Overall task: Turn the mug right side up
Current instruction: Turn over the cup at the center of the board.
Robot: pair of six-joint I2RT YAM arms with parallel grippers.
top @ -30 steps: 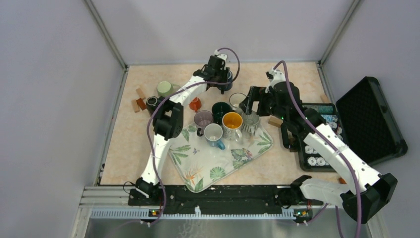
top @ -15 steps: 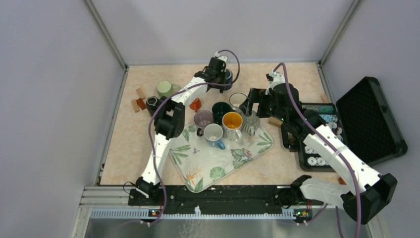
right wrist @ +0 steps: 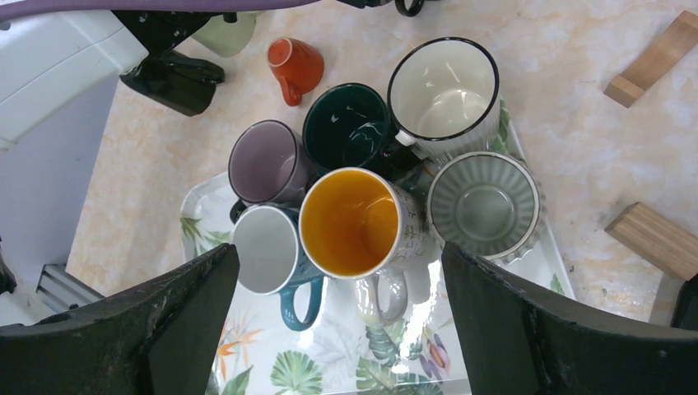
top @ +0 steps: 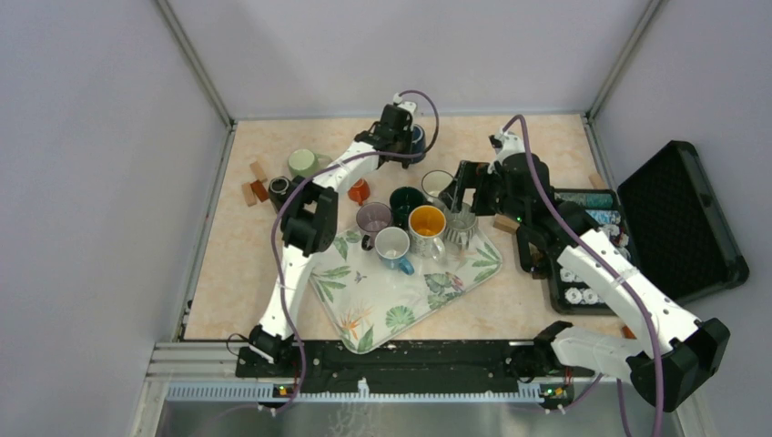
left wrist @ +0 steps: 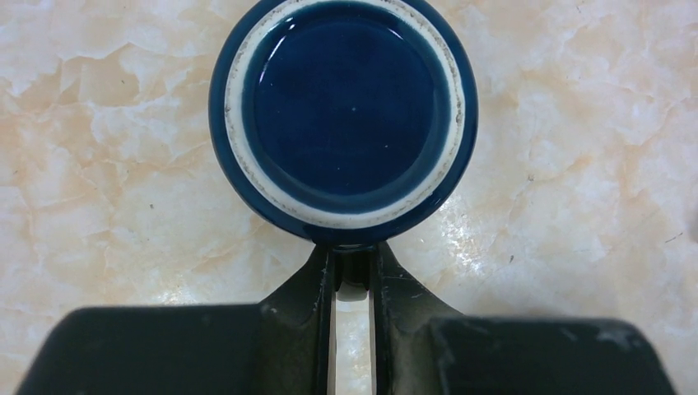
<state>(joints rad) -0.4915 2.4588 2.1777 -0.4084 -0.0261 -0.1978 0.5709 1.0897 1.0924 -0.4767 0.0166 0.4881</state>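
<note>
The navy mug (left wrist: 343, 115) sits upside down on the marble-patterned worktop (left wrist: 576, 164) at the far side, well apart from the leaf-print tray (right wrist: 329, 370). It looks like glazed ceramic: stiff, fairly heavy, slick and easy to chip. Its pale foot ring faces up. The left gripper (left wrist: 352, 284) has its jaws pinched narrow on the handle (left wrist: 352, 249), a sensible hold for tipping it over. The right gripper (right wrist: 337, 255) hangs wide open over the tray.

A lab robot test cell is indicated: a beige marble-patterned tabletop (top: 246, 273) is boxed in by plain grey panel walls (top: 91, 182), a ribbed aluminium mounting rail (top: 364, 371) is fixed along the near edge, and what seems a black foam-lined equipment case (top: 683, 214) is laid open.
</note>
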